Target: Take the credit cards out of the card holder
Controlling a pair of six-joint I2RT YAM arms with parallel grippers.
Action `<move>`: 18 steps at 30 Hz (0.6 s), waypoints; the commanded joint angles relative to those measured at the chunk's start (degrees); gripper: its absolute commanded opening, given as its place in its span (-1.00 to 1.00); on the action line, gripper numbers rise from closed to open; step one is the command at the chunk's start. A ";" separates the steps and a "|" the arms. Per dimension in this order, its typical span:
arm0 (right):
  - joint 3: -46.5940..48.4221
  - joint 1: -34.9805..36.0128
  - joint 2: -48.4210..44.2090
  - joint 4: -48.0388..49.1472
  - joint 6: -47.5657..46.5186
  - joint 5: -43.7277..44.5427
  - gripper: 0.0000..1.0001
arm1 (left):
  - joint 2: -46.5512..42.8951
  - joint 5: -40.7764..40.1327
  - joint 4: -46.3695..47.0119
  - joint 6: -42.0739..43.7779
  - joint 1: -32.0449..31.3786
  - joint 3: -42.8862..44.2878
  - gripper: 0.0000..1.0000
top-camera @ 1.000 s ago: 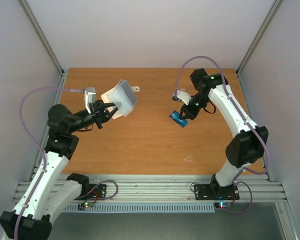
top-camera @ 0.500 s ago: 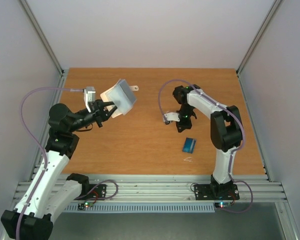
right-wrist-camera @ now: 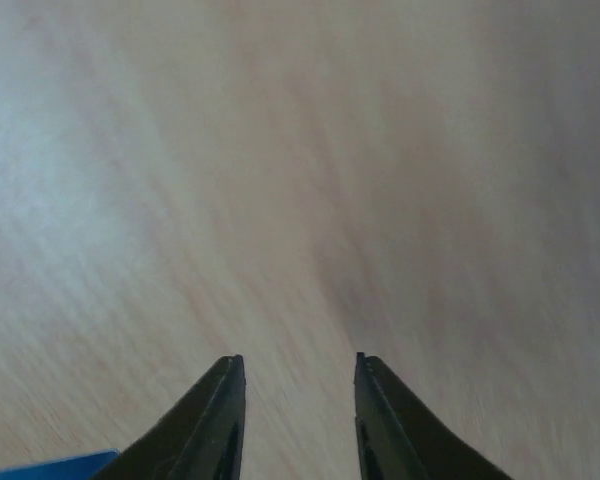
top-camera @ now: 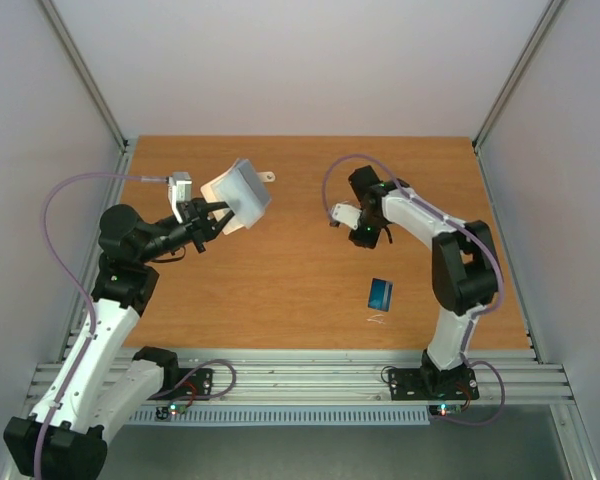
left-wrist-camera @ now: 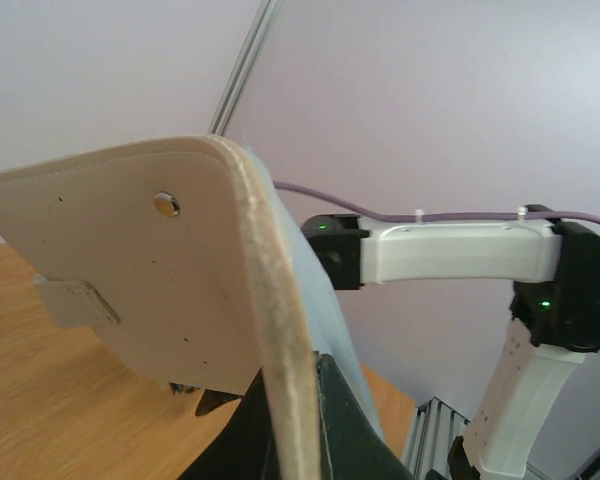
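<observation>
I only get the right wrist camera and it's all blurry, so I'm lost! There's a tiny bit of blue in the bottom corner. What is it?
Observer: Most likely the blue card. From above it lies flat on the table, toward the near edge, apart from the right pincer, which is open and empty.
Operator: Where's the card holder?
Observer: The left pincer grips it by its edge, raised above the table's left side.
Operator: Any more cards inside?
Observer: Cannot tell. The left wrist camera shows only its pale outer face with a metal snap.
</observation>
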 commanded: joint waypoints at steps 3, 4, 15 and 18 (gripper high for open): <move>-7.62 -2.83 -14.32 6.35 47.41 6.59 -0.18 | -0.21 -0.41 3.21 1.46 0.33 -0.40 -0.99; -7.69 -3.64 -15.34 2.24 53.76 5.37 -0.16 | -0.25 -0.50 3.73 1.33 0.33 -0.65 -1.00; -27.38 -5.22 -24.35 -8.30 87.81 -1.03 0.29 | -1.54 -1.89 3.23 1.24 0.33 -2.24 -0.99; -29.75 -5.22 -22.10 -6.00 88.91 -5.80 0.29 | -1.71 -1.82 3.15 1.30 0.33 -2.28 -0.99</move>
